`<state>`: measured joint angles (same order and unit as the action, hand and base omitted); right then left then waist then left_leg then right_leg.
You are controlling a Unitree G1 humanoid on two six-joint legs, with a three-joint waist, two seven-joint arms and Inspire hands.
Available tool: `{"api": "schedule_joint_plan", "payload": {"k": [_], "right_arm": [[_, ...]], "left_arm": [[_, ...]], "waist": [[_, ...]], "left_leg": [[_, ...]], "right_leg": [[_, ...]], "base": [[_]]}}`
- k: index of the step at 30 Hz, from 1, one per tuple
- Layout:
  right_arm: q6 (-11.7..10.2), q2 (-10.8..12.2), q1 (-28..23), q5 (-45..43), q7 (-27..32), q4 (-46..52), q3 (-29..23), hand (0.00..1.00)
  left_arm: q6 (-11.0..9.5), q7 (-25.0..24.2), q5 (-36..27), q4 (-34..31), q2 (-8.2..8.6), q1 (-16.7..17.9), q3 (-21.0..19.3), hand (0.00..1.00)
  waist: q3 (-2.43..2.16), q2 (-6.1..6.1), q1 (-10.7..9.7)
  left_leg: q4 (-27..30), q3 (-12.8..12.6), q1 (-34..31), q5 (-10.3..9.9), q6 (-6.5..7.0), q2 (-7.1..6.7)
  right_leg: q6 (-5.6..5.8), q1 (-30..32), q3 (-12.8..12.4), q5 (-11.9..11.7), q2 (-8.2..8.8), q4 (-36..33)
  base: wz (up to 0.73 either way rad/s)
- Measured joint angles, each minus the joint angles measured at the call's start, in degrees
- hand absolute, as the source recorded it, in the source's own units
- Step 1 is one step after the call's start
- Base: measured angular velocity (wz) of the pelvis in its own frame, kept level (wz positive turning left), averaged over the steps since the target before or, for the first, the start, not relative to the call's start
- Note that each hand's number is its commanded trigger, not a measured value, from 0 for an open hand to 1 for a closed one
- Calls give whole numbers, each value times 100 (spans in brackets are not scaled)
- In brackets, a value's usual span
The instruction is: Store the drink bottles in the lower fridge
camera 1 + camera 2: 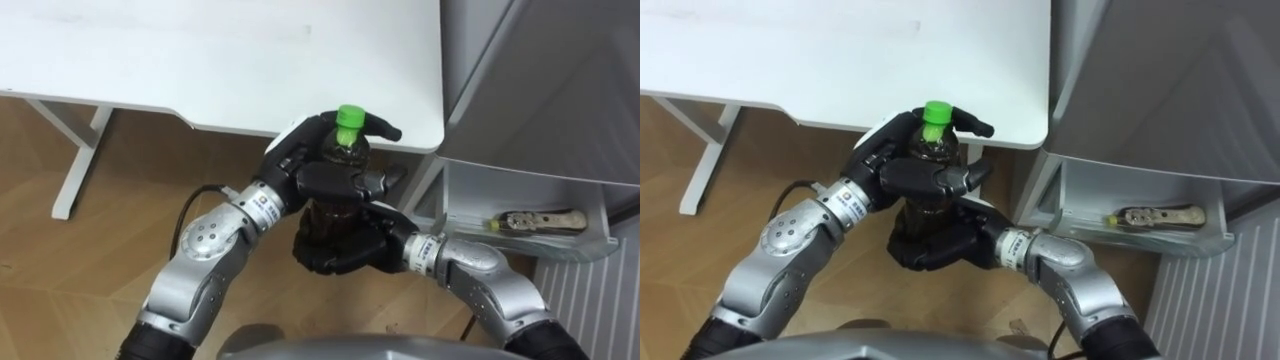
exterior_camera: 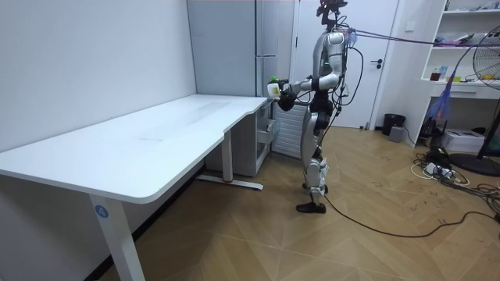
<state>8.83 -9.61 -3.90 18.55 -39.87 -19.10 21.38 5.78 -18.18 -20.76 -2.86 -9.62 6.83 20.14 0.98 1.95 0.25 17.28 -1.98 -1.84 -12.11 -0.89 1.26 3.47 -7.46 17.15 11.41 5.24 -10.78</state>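
Bottle [image 1: 345, 150] of dark drink, green cap up, is held upright in both hands in front of the robot's chest. In the eye views it shows against the near edge of the white desk [image 1: 200, 60], close to the rounded corner next to the fridge [image 1: 540, 80]. It rests on nothing but the hands.

The left hand [image 1: 318, 182] comes in from the lower left, with its fingers curled round the bottle's shoulder and upper body, just under the cap. The right hand [image 1: 338, 252] comes in from the lower right and cups the bottle's base from below, fingers wrapped round the lower part.

To the right of the hands, the fridge's lower door shelf [image 1: 520, 245] stands open, with a brownish item [image 1: 540, 221] lying flat in it.

In the room view the robot stands upright on the wooden floor, at the desk's far corner, in front of the tall grey fridge.
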Motion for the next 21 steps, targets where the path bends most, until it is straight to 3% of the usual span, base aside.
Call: {"api": "schedule_joint_plan", "payload": {"k": [21], "right_arm": [[-59, 2, -2, 94, 0, 2, 1, 100]], "left_arm": [[-145, 15, 20, 0, 1, -2, 17, 0]], "waist": [[-20, -92, 0]], "left_leg": [[27, -6, -40, 0, 0, 1]], "right_leg": [[0, 17, 2, 0, 2, -1]], "base": [[0]]}}
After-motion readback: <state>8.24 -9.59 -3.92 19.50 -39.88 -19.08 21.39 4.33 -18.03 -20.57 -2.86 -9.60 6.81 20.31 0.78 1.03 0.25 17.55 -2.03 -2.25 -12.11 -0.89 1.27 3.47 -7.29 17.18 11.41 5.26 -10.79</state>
